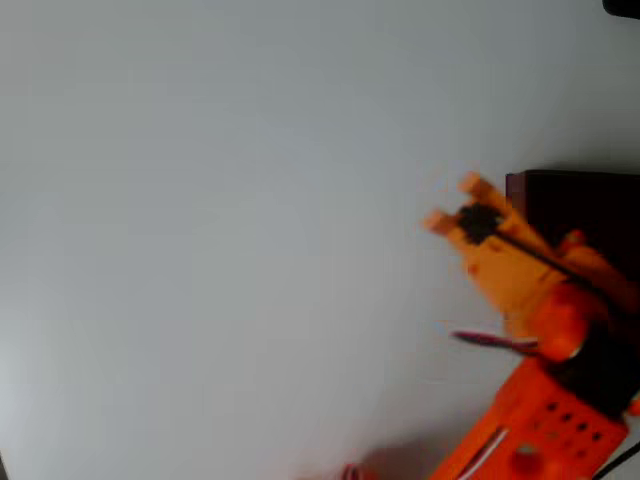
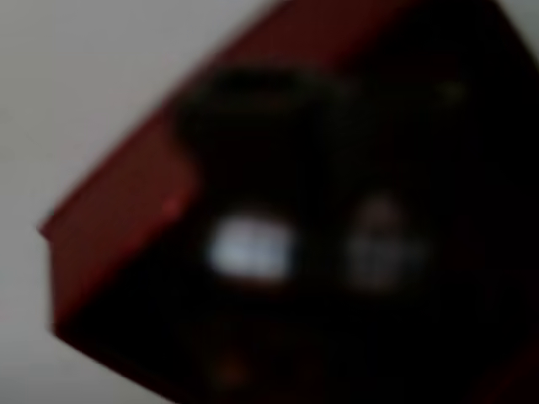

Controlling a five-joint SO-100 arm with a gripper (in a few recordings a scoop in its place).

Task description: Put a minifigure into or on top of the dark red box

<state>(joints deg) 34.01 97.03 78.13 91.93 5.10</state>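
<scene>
Up close in the wrist view, a blurred dark shape with a pale patch, likely the minifigure (image 2: 253, 210), is sitting right before the lens with the dark red box (image 2: 126, 219) behind it. Seen from overhead, a small dark thing is sitting between the two orange fingertips of the gripper (image 1: 452, 205), which is hanging just beside the box's left edge over the white table (image 1: 200, 220). Whether the fingers are actually pinching it, I cannot tell.
</scene>
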